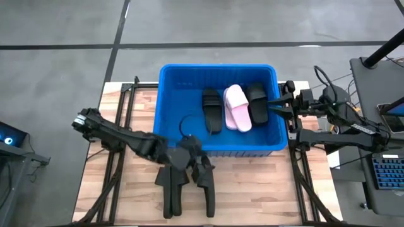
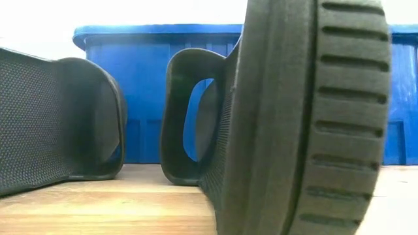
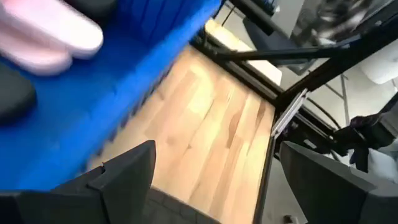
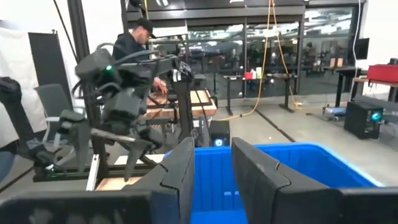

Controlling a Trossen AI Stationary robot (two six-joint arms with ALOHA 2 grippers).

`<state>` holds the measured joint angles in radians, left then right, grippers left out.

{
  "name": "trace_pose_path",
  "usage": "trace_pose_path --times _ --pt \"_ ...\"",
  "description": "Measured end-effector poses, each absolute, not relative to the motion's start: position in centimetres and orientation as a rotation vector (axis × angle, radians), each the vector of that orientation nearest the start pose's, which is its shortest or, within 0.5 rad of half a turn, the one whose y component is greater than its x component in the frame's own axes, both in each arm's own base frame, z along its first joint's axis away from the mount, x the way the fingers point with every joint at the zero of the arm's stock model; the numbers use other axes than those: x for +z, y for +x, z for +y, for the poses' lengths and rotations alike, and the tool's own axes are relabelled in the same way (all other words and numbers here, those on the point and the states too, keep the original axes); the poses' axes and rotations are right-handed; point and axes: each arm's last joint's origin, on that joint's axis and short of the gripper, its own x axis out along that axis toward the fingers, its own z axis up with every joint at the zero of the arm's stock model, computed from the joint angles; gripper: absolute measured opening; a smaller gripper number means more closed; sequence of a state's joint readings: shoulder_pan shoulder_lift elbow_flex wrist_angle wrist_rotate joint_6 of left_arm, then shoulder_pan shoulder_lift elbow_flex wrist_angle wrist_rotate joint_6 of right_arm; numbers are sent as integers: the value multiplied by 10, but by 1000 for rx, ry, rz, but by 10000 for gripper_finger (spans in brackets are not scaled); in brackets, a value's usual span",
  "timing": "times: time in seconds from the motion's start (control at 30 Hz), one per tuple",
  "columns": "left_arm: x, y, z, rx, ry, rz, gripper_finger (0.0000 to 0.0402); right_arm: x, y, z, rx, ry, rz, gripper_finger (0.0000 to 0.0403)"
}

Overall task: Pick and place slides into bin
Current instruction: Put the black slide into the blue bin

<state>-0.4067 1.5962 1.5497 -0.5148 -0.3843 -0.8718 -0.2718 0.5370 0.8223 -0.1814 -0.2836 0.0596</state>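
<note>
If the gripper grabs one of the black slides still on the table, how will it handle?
The black slide looks like thick foam, so probably light for its size. Its ribbed sole edge should give some grip, not slip. The arched strap holds its shape unsupported, so it is likely springy rather than floppy. Standing on edge, it may tip if nudged.

The high view looks straight down on the bin [image 1: 218, 107] and tabletop [image 1: 252, 189]. The low view sits at tabletop height, very near black slides [image 2: 307, 117], facing the bin's wall. Both wrist views share the bin.
</note>
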Motion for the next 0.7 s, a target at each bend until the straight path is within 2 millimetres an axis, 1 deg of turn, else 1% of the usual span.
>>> trace_pose_path --times 0.13,0.23,0.43,0.6,0.7 --pt "352 334 -146 212 -669 511 327 373 109 -22 21 103 -81 95" --pt "340 336 -159 222 -634 548 327 373 111 -22 21 126 -74 91" --pt "322 336 -183 251 -561 549 327 373 110 -22 22 112 -76 90" --pt "307 332 -202 234 -513 608 327 373 111 -22 22 116 -75 93" --pt "294 327 -212 249 -473 677 327 373 111 -22 22 116 -75 89"
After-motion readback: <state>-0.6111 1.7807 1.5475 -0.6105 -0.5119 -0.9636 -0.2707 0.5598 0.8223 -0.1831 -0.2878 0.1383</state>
